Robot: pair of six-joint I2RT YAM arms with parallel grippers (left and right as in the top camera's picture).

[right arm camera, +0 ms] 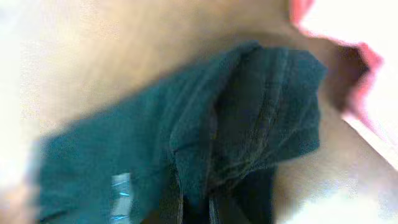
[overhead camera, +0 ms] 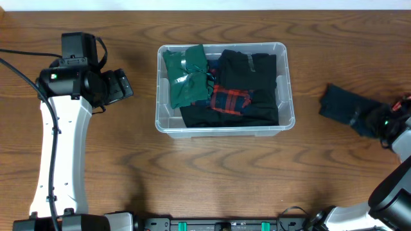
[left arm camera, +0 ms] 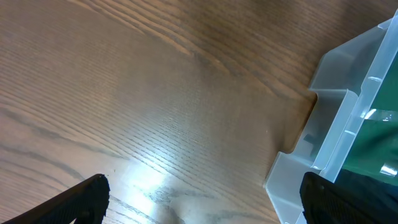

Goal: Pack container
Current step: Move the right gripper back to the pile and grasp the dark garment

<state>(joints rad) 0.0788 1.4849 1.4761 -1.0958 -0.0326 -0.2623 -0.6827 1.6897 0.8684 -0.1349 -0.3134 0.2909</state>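
as i cannot tell if the right end effector [overhead camera: 377, 122] grips the dark folded cloth [overhead camera: 343, 106], it may slip before reaching the clear rectangular plastic tub [overhead camera: 225, 131]; the left end effector [left arm camera: 208, 204] is spread.

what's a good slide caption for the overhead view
Clear container holding folded clothes; left gripper open beside it, right gripper at a dark garment.

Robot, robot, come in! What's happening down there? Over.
Left gripper open, empty, beside the container. Right gripper at the dark cloth, grip unclear. Container holds green, black and plaid clothes. Nothing in the way.
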